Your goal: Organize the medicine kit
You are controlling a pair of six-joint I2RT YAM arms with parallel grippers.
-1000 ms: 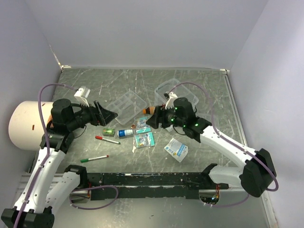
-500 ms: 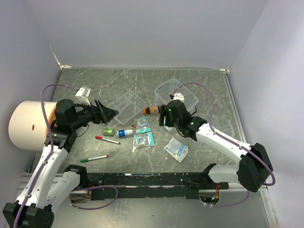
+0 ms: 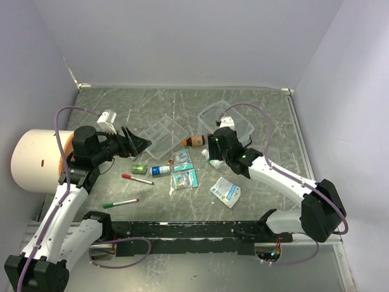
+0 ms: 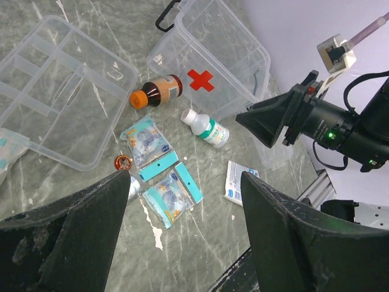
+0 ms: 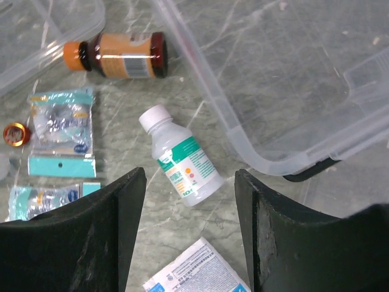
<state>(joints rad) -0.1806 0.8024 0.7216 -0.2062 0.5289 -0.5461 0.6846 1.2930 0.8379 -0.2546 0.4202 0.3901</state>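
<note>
Hovering my right gripper (image 5: 189, 172), jaws apart, above the white bottle (image 5: 182, 163) at centre frame, lower-left of the clear kit box (image 5: 292, 79); next I must descend and close. Left gripper (image 4: 185, 176) gapes empty.

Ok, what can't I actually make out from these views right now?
- Top view: white bottle mostly covered by the right arm.
- Left wrist view: divided tray cut off at the left edge; small bottle beside the red cap mostly hidden behind the left fingers.
- Right wrist view: clear box cut by the top and right edges.
- All views: bottle label print too small to read.
</note>
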